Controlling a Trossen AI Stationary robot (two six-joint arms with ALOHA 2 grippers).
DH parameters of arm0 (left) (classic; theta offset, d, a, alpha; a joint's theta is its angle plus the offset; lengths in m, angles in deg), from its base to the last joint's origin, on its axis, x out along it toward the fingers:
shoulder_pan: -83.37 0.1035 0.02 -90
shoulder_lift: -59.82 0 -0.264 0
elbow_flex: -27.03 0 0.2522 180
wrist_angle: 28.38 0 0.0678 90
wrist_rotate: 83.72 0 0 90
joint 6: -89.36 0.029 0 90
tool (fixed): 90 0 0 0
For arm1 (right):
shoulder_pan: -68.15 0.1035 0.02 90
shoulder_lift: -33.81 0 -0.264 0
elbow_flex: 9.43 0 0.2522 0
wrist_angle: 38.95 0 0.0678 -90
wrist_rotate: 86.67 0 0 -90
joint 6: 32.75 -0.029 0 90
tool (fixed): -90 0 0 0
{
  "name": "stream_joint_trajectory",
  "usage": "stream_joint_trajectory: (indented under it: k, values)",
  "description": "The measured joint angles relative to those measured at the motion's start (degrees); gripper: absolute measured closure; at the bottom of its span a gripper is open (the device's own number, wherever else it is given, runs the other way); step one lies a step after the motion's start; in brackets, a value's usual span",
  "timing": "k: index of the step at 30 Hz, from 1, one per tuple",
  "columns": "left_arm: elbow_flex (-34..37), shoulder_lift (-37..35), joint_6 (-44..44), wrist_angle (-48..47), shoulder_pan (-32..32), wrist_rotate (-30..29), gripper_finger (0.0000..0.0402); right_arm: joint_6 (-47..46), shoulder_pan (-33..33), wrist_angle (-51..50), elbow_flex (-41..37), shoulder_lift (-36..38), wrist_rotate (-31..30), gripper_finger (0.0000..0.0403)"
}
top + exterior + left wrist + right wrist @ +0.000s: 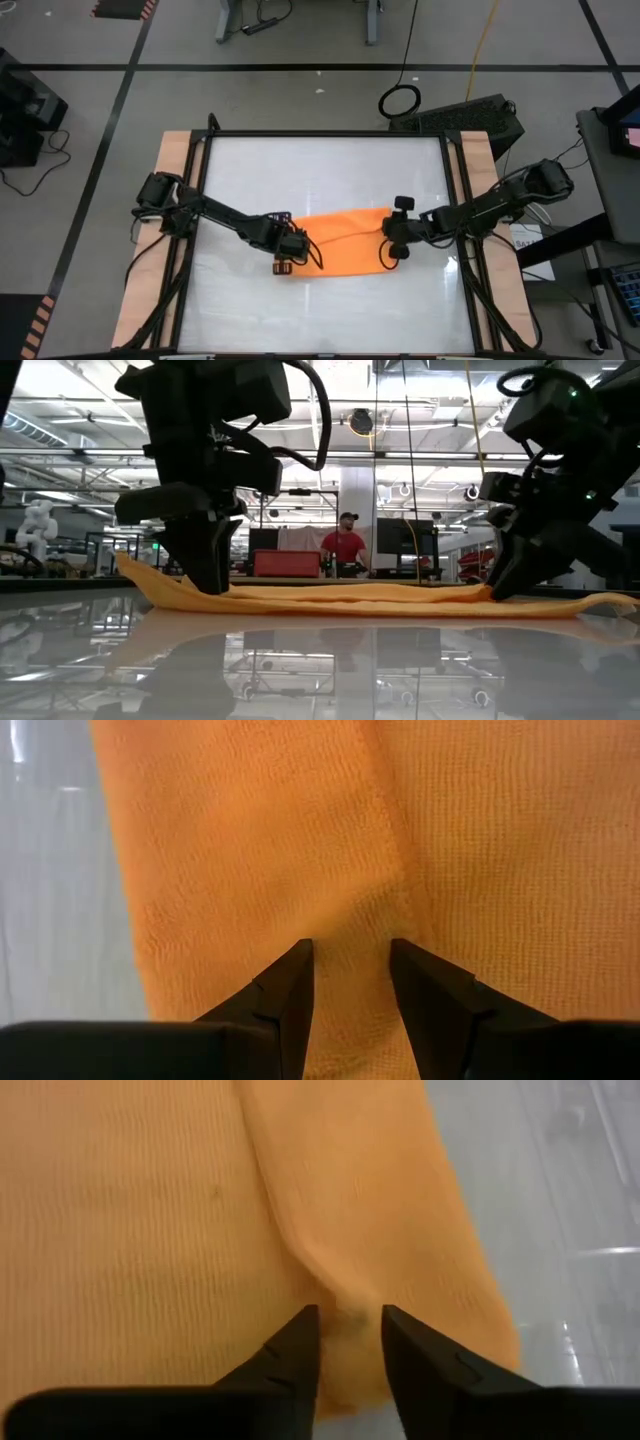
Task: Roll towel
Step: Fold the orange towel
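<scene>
Over the towel [345, 240] at opposite ends, left gripper [350, 982] and right gripper [350, 1342] each still part open over a raised fold, cloth lying mid-table [330, 300], barely rolled, most rolling left.

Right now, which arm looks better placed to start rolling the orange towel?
Hard to separate them: the left gripper and right gripper each sit on one end of the towel, fingers still apart over a fold. Probably both together.

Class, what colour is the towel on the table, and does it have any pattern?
The towel is plain bright orange, no pattern; the left wrist view shows it best.
</scene>
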Motion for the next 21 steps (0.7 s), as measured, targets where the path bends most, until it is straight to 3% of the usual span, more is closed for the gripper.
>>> stream_joint_trajectory:
  k: [8,21]
  values:
    - [0.0,0.0,0.0,-0.4,0.0,0.0,0.0260,3.1,-2.6,2.4,0.0,0.0,2.9,0.0397]
    - [0.0,-0.7,0.0,0.3,-0.5,0.0,0.0260,2.7,-3.4,3.0,0.4,0.0,4.2,0.0402]
